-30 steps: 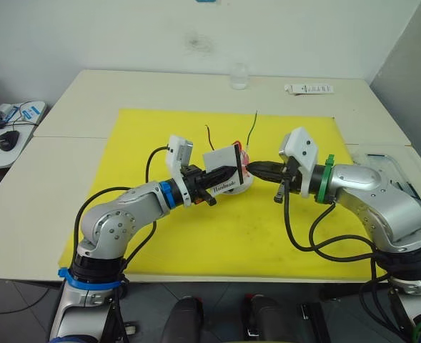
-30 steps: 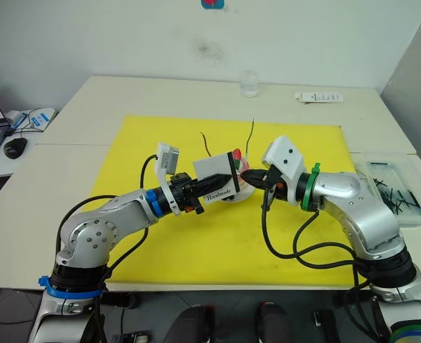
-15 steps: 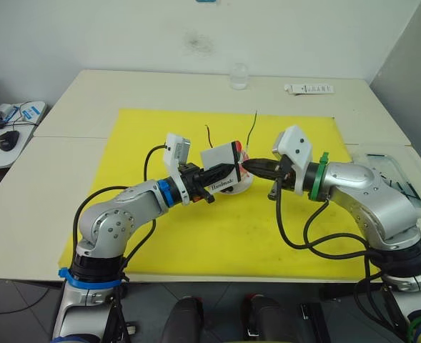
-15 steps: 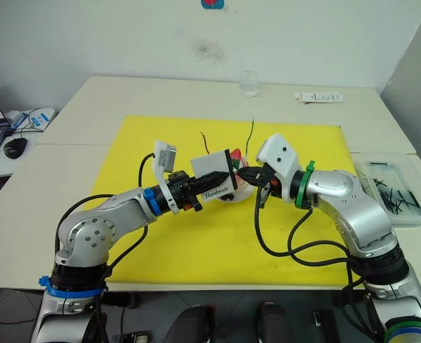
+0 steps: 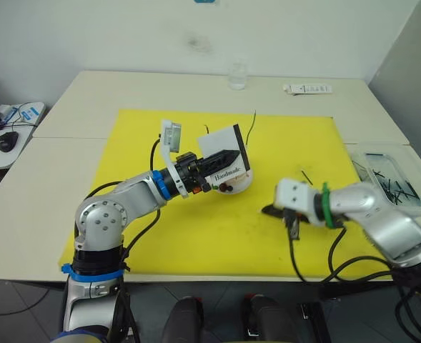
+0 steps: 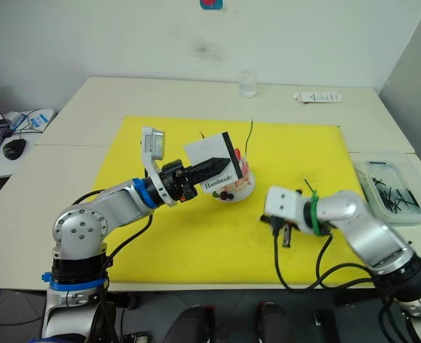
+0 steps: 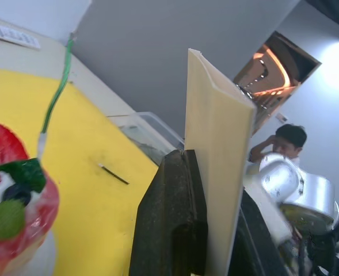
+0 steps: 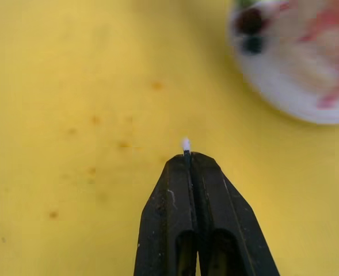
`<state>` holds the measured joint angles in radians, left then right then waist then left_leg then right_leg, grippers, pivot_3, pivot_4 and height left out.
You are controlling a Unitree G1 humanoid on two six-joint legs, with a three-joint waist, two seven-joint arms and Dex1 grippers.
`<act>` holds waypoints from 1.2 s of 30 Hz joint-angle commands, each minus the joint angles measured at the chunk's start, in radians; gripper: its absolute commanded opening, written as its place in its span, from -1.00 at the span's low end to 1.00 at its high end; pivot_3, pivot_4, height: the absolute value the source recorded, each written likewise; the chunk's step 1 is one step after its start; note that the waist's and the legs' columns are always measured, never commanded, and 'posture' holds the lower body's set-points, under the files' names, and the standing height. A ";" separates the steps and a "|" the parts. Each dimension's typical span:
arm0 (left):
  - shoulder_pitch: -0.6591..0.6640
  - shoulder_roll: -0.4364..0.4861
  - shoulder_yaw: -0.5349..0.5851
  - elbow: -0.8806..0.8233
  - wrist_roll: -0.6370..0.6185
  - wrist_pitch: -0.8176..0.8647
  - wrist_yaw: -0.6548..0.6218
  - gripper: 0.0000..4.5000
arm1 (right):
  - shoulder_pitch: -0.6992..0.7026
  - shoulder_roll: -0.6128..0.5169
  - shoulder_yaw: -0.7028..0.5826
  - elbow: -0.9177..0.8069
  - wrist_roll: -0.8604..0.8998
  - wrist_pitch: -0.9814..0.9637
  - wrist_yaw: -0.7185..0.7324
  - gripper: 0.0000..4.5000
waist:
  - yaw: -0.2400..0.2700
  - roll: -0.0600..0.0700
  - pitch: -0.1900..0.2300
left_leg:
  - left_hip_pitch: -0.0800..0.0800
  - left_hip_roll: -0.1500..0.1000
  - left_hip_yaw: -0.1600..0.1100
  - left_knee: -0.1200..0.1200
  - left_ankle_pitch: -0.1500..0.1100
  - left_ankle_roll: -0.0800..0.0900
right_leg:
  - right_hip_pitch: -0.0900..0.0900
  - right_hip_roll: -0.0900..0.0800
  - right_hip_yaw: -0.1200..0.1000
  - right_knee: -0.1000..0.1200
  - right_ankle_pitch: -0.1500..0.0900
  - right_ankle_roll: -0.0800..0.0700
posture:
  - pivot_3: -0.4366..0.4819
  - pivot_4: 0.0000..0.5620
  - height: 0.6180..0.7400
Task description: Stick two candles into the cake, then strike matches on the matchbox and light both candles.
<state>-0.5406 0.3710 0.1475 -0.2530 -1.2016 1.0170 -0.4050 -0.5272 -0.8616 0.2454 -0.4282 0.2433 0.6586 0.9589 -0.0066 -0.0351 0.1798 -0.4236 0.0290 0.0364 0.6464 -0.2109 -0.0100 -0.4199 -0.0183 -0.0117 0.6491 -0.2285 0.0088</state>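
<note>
While left pincer point(image 6: 214, 166) clamps matchbox point(image 6: 214, 168) beside cake point(image 6: 236, 187), right pincer point(image 8: 187, 158) pinches match point(image 8: 185, 144).

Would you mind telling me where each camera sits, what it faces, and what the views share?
Left and right eye views: head camera, looking down over both arms at the yellow mat, the cake and the left gripper holding the matchbox.
Left wrist view: along its fingers clamping the matchbox, past the cake and green candle.
Right wrist view: along the shut right gripper pinching a match, over the mat.
Shared: cake and mat.
</note>
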 commanded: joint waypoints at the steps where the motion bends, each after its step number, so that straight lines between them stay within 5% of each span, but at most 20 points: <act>1: 0.012 0.028 0.011 -0.029 -0.004 0.001 -0.023 -1.00 | -0.046 -0.019 -0.099 -0.063 0.064 0.060 0.011 -0.99 | 0.001 0.000 0.000 | 0.001 0.000 -0.001 0.000 0.000 0.000 | 0.000 0.000 0.000 0.000 0.000 0.000 | -0.05 -0.47 1.00; 8: 0.064 0.141 0.026 -0.074 -0.019 0.029 -0.079 -1.00 | -0.102 0.005 -0.150 -0.073 0.093 0.132 -0.039 -0.99 | 0.003 0.000 0.000 | 0.001 0.000 0.000 -0.001 0.000 0.000 | 0.000 0.000 0.000 0.000 -0.001 -0.002 | -0.05 -0.47 1.00; 18: 0.117 0.153 0.038 -0.092 -0.025 0.024 -0.059 -1.00 | -0.155 0.073 -0.155 -0.082 0.125 0.155 -0.094 -0.99 | 0.005 0.000 0.000 | -0.001 -0.001 0.000 0.000 0.000 0.000 | 0.000 -0.001 0.000 -0.001 -0.001 -0.001 | -0.05 -0.47 1.00; 27: 0.251 0.260 0.111 -0.163 -0.095 0.050 -0.056 -1.00 | -0.256 0.296 -0.116 0.082 0.083 0.087 -0.239 -0.99 | 0.000 0.000 0.000 | 0.000 0.002 -0.002 -0.001 0.000 0.000 | -0.001 -0.001 -0.001 0.001 -0.001 -0.003 | -0.05 -0.47 1.00; 36: 0.268 0.227 0.097 -0.200 -0.111 0.024 0.000 -1.00 | -0.337 0.478 -0.058 0.257 0.014 -0.026 -0.305 -0.99 | 0.003 0.000 0.000 | -0.001 0.000 0.000 0.000 0.000 0.000 | -0.001 -0.001 0.000 0.001 -0.001 -0.003 | -0.05 -0.47 1.00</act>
<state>-0.2677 0.5999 0.2409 -0.4164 -1.2904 1.0602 -0.4105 -0.8431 -0.3844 0.1925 -0.1678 0.2735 0.6672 0.6673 -0.0034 -0.0351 0.1797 -0.4247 0.0290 0.0362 0.6459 -0.2108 -0.0100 -0.4206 -0.0193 -0.0118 0.6499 -0.2295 0.0056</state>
